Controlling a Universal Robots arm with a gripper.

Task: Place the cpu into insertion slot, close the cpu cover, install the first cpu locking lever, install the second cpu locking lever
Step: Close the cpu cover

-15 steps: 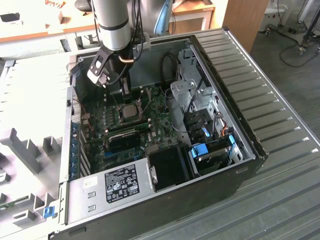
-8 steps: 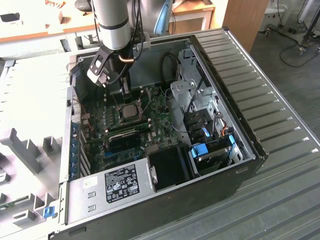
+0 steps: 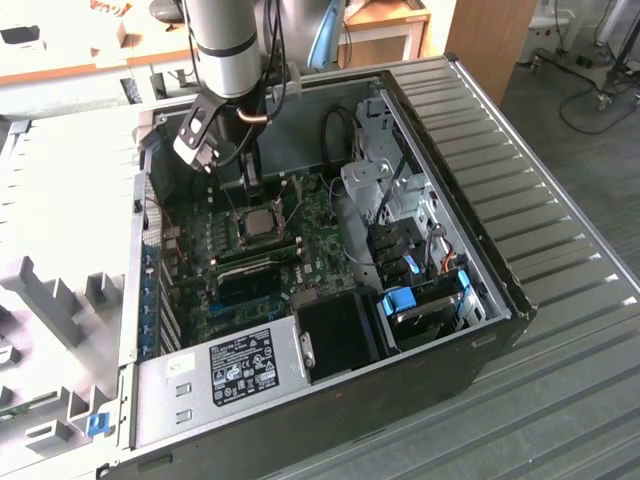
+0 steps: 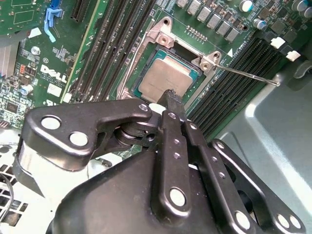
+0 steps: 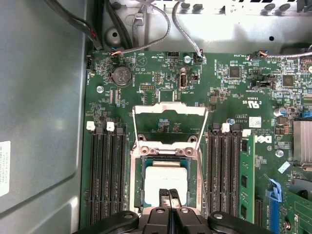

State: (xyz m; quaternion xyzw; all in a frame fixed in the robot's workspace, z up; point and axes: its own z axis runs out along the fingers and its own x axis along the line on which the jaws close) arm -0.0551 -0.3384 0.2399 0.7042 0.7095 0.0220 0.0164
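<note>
The cpu (image 5: pixel 165 179) is a small flat square with a pale, dull silver-grey top; the second wrist view adds a narrow green edge around that metal top (image 4: pixel 168 78). It lies flat inside the insertion slot (image 5: pixel 132 190), whose silvery rim frames it on the green board. The cpu cover (image 5: pixel 169 108) is open, folded back away from the slot: a thin silvery frame with green board showing through its square cut-out. Long dark memory slots (image 5: pixel 105 175) run on both sides of the slot.

The tool (image 5: pixel 169 192) hangs right over the near edge of the cpu with its two slim black fingers pressed together and nothing visible between them; whether the tips touch the chip cannot be told.

The second wrist view shows the tool (image 4: pixel 171 95) from behind its black linkage, and a thin metal rod (image 4: pixel 248 75) sticking out beside the slot. The exterior view shows the whole open computer case (image 3: pixel 500 200) lying on the ribbed grey desk (image 3: pixel 570 400), with the tool (image 3: pixel 251 190) reaching down to the cpu (image 3: pixel 262 222) and a grey power supply (image 3: pixel 245 365) at the case's near end
</note>
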